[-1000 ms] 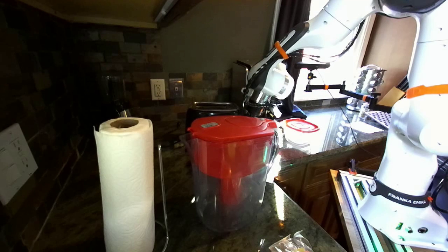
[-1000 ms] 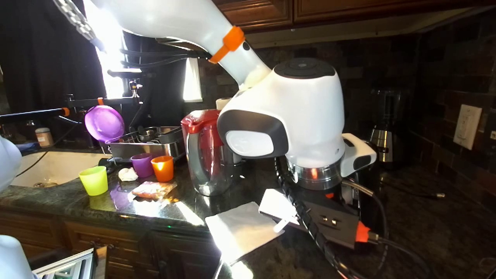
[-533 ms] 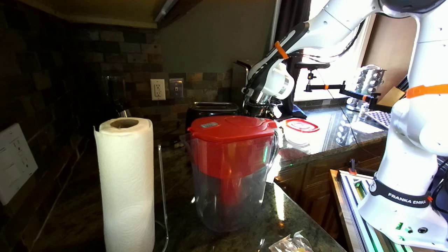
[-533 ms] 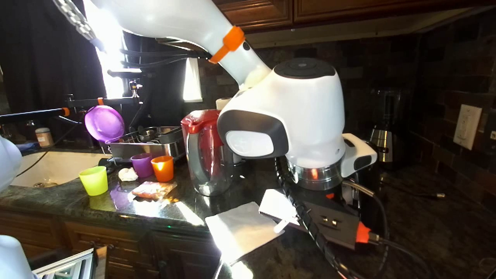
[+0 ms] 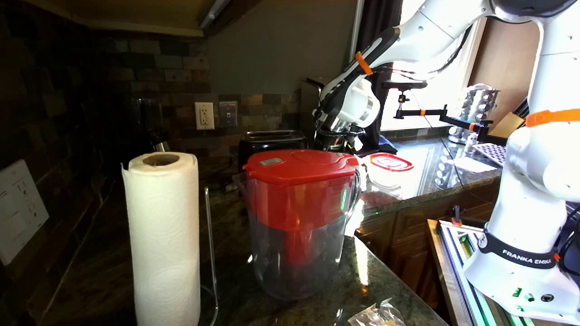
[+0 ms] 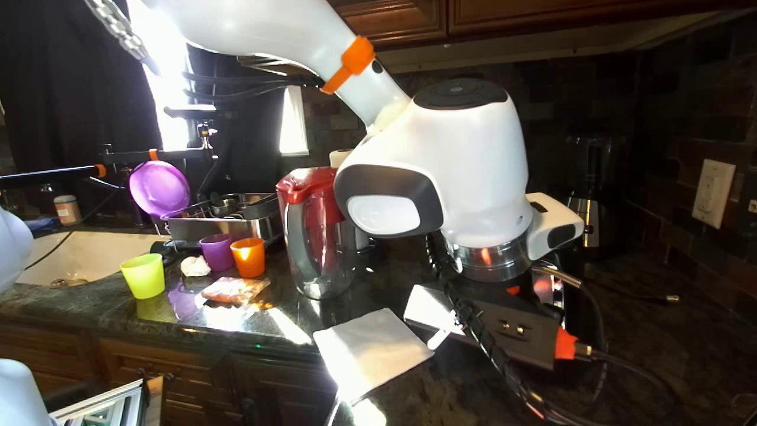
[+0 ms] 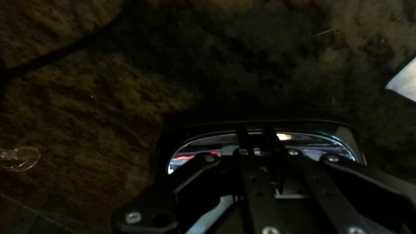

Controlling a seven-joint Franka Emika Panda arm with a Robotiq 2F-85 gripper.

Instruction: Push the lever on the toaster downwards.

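Observation:
The toaster is a dark box with a shiny metal top. In an exterior view it stands behind the red-lidded pitcher, its lower part hidden. In the wrist view its black end and shiny top edge lie under my gripper. My gripper is over this end, its fingertips overlapping the rim. The fingers stand close together with a narrow dark gap. Whether anything is between them is too dark to tell. The lever cannot be made out. In both exterior views the fingertips are hidden, behind the pitcher or the wrist hardware.
The red-lidded clear pitcher and a paper towel roll stand on the counter. A red-lidded container lies near the window side. Coloured cups and a dish rack stand by the sink. A pale flat sheet lies near the wrist.
My wrist has shifted slightly, to the right and a little up in an exterior view. The toaster has shifted slightly left and up in an exterior view. The pitcher has not moved.

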